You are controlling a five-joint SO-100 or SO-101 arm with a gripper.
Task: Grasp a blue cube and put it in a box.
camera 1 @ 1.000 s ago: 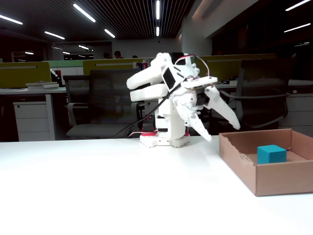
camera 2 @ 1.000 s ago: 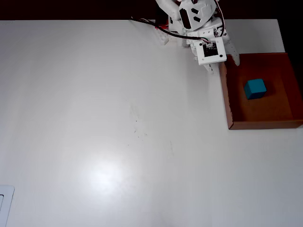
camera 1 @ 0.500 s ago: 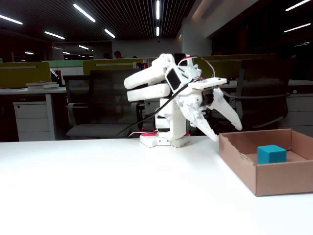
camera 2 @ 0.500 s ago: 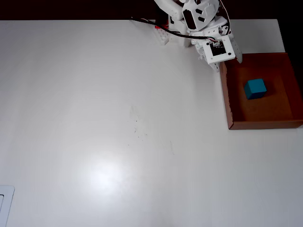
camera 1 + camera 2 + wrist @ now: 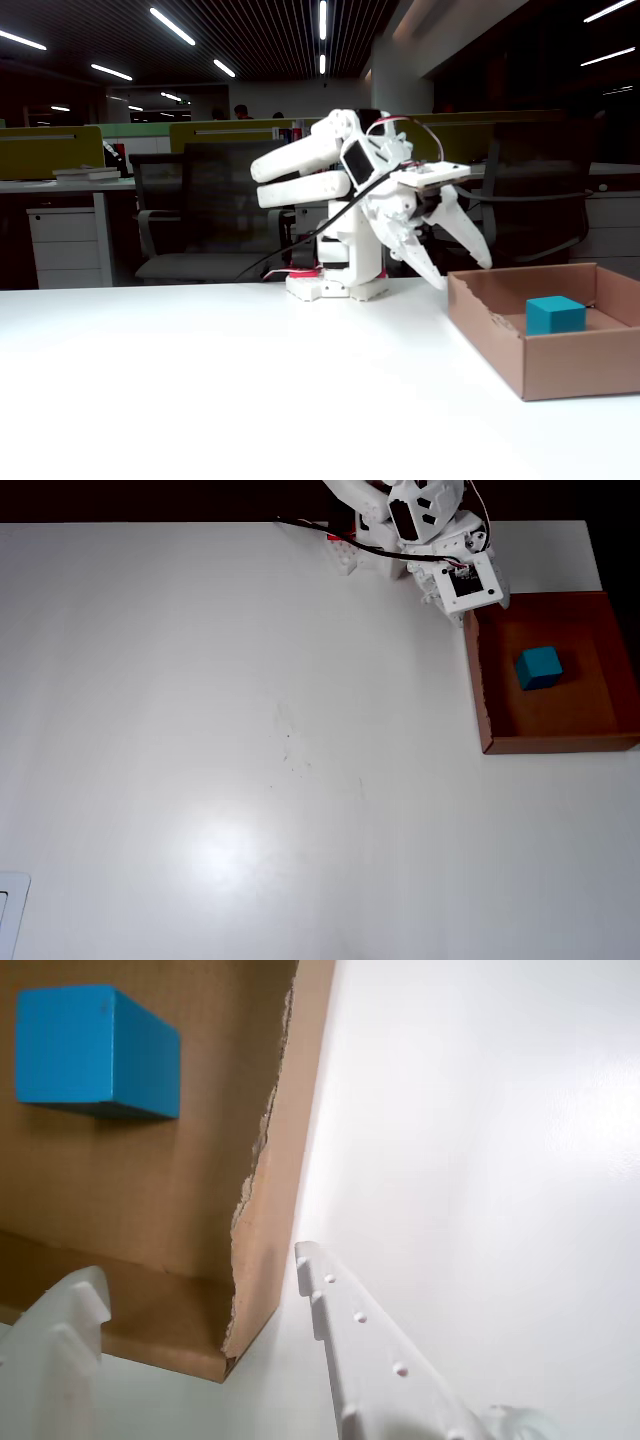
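Note:
The blue cube [image 5: 95, 1050] lies inside the brown cardboard box [image 5: 150, 1190], free of the gripper. It rests on the box floor in the fixed view [image 5: 555, 314] and the overhead view [image 5: 539, 667]. My white gripper [image 5: 195, 1270] is open and empty, its two fingers straddling the box's ragged torn wall near a corner. In the fixed view the gripper [image 5: 462, 273] hangs just above the box's [image 5: 570, 360] left back corner. In the overhead view the wrist covers the fingers at the box's [image 5: 560, 744] back left corner.
The arm's base [image 5: 335, 285] stands at the table's back edge, left of the box. The white table [image 5: 250, 730] stretches wide to the left and front. A white flat object [image 5: 10, 915] lies at the front left corner. Office chairs stand behind the table.

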